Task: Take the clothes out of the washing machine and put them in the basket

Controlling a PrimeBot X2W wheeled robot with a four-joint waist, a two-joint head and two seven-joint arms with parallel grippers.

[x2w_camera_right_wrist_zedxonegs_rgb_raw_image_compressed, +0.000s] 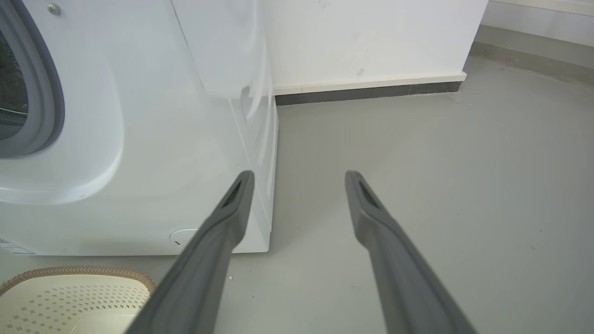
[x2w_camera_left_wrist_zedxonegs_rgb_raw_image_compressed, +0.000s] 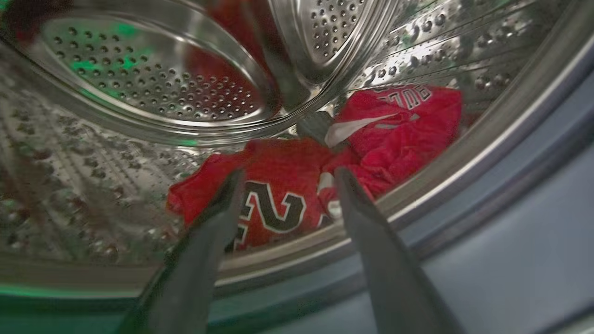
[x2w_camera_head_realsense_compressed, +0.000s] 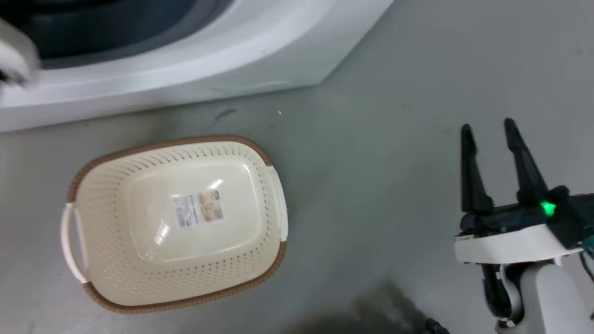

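One white washing machine [x2w_camera_right_wrist_zedxonegs_rgb_raw_image_compressed: 139, 139] is the largest thing here. Its steel drum [x2w_camera_left_wrist_zedxonegs_rgb_raw_image_compressed: 139, 79] is looked into from the left wrist, and the clothes [x2w_camera_left_wrist_zedxonegs_rgb_raw_image_compressed: 287, 157] are lying at its bottom. The basket [x2w_camera_head_realsense_compressed: 176, 222] is placed upright on the grey floor [x2w_camera_head_realsense_compressed: 394, 139] just in front of the machine, and no cloth is seen in it. As it is far smaller than the machine, a garment could be left hanging over its brown rim or dropped beside it.

Two red pieces are made out: the jersey [x2w_camera_left_wrist_zedxonegs_rgb_raw_image_compressed: 274, 204] with black numbers, nearer the opening, and a second garment [x2w_camera_left_wrist_zedxonegs_rgb_raw_image_compressed: 399, 130] touching it behind. Because they touch, the second could be dragged along and lost at the grey seal [x2w_camera_right_wrist_zedxonegs_rgb_raw_image_compressed: 48, 93].

The left gripper [x2w_camera_left_wrist_zedxonegs_rgb_raw_image_compressed: 290, 172] is spread wide with nothing held, its tips before the jersey; contact cannot be told. If only a thin fold is pinched, it may slip. The right gripper [x2w_camera_head_realsense_compressed: 487, 125] is likewise spread and empty, above the floor, well apart from the basket.
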